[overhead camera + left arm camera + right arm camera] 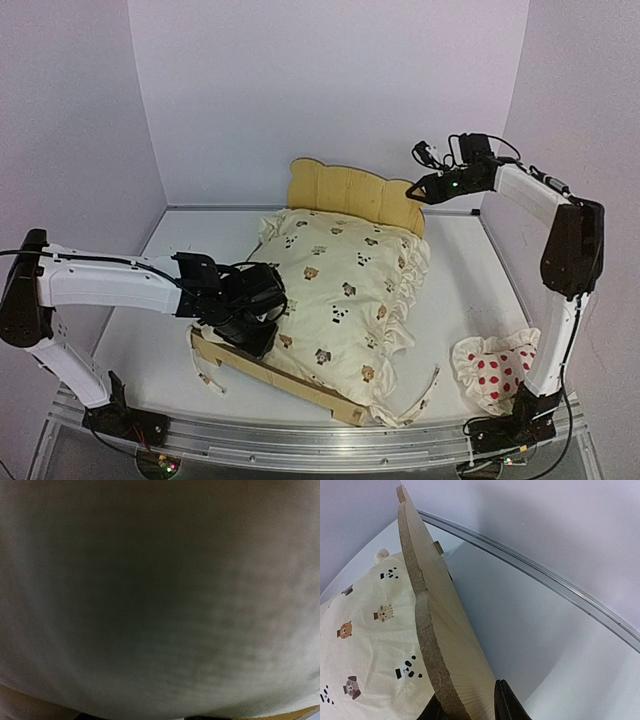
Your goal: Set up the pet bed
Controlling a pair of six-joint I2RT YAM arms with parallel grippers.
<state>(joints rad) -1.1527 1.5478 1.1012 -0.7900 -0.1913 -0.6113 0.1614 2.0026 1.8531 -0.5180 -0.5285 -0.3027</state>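
At the middle of the table [470,290], seen from above, lies the pet bed [345,190], its scalloped headboard upright at 12 o'clock and its low plywood foot rail slanting across 6 to 7 o'clock. A cream cover [340,290] printed with small animals lies heaped over the frame and hides the base.

At about 1 o'clock from the bed's centre the right claw [415,190] meets the headboard's right top corner. The right wrist view shows the board's edge [450,630] running down between the dark fingers [507,702], one on each face: clenched on the headboard.

At 8 to 9 o'clock the left claw [255,315] sits low at the bed's left side, against the cover's edge and just above the foot rail's left end. Whether it is released or grasping cannot be told; its own camera is filled by a blurred pale surface.

A white pillow with red dots [495,370] lies at 4 o'clock, well apart from the bed, beside the right arm's base.

The table is white, with a metal rail [300,440] along its near edge. Plain pale walls [320,90] close it in on three sides.
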